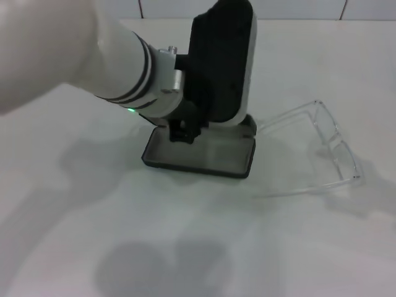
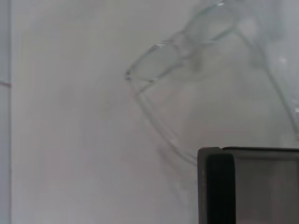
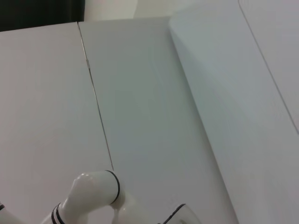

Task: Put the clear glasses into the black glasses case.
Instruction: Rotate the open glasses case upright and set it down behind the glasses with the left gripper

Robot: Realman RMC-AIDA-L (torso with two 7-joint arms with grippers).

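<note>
- The black glasses case (image 1: 201, 154) is seen lying open near the middle of the desk (image 1: 185, 247) in the head view; its shallow tray is a rounded rectangle with a hard dark rim and a smooth grey lining.
- The lid is partly hidden behind the left arm's housing, standing nearly upright.
- The clear glasses (image 1: 328, 145) are found at about 3 o'clock from the case, just beside it, resting on the desk with the thin colourless temple arms unfolded and pointed toward the case.
- One temple tip is seen close to the case's far right corner; contact cannot be told.
- In the left wrist view the wraparound lens (image 2: 187, 39) is shown as glossy, fully transparent plastic, with a corner of the case (image 2: 219, 186) in front of it.
- The left tool (image 1: 184, 130) is held over the 9 o'clock end of the tray, just above the lining; whether it is wide or narrow cannot be told.
- The right tool is not seen in any view; the right wrist view takes in only pale panels and a white arm joint.
- The desk is a plain, matte white surface marked by soft shadows, and pale tiled wall (image 1: 278, 7) is seen behind it.
</note>
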